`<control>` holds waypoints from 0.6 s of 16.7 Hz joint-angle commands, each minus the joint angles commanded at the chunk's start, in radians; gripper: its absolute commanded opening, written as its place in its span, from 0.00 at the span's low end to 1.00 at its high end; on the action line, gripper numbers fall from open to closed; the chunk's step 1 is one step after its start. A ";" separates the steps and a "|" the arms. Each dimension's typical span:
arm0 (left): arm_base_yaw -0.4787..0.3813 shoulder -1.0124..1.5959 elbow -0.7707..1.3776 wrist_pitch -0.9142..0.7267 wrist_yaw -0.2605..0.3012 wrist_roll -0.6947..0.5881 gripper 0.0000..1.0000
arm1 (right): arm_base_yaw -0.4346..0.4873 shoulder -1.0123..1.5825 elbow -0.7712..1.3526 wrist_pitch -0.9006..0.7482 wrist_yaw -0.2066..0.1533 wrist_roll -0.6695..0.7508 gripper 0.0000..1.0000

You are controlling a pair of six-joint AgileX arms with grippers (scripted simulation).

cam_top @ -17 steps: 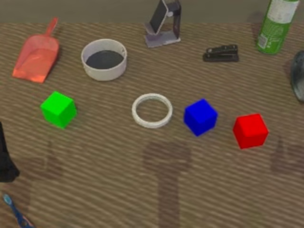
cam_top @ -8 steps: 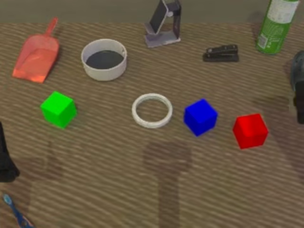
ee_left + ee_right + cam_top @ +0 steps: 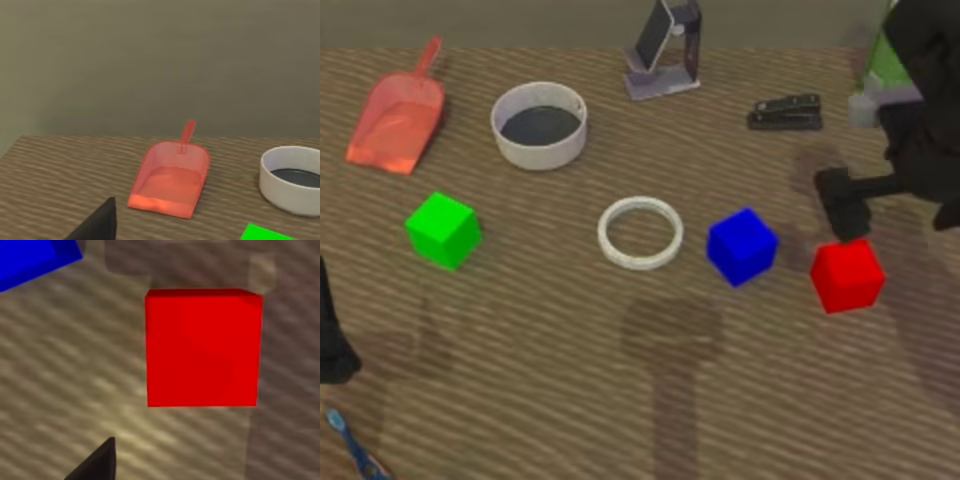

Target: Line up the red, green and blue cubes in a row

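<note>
Right hand (image 3: 844, 212) above red cube (image 3: 847, 274), grip state unclear, green can (image 3: 886, 62) mostly hidden

Right arm, a second ago barely showing at right edge of counter, now swung in from far right. Right claw (image 3: 844, 205) now above counter just beyond red cube (image 3: 847, 274), not touching it. Arm now covers most of green can (image 3: 886, 62). New arm shadow beside red cube.
</note>
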 joint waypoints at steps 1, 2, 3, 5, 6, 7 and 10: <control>0.000 0.000 0.000 0.000 0.000 0.000 1.00 | 0.009 0.056 0.049 -0.030 0.000 0.004 1.00; 0.000 0.000 0.000 0.000 0.000 0.000 1.00 | 0.017 0.105 0.092 -0.056 0.000 0.007 1.00; 0.000 0.000 0.000 0.000 0.000 0.000 1.00 | 0.024 0.146 0.128 -0.077 0.000 0.010 1.00; 0.000 0.000 0.000 0.000 0.000 0.000 1.00 | 0.033 0.200 0.174 -0.103 0.000 0.013 1.00; 0.000 0.000 0.000 0.000 0.000 0.000 1.00 | 0.034 0.212 0.184 -0.108 0.000 0.014 1.00; 0.000 0.000 0.000 0.000 0.000 0.000 1.00 | 0.035 0.213 0.185 -0.109 0.000 0.014 1.00; 0.000 0.000 0.000 0.000 0.000 0.000 1.00 | 0.035 0.213 0.185 -0.109 0.000 0.014 1.00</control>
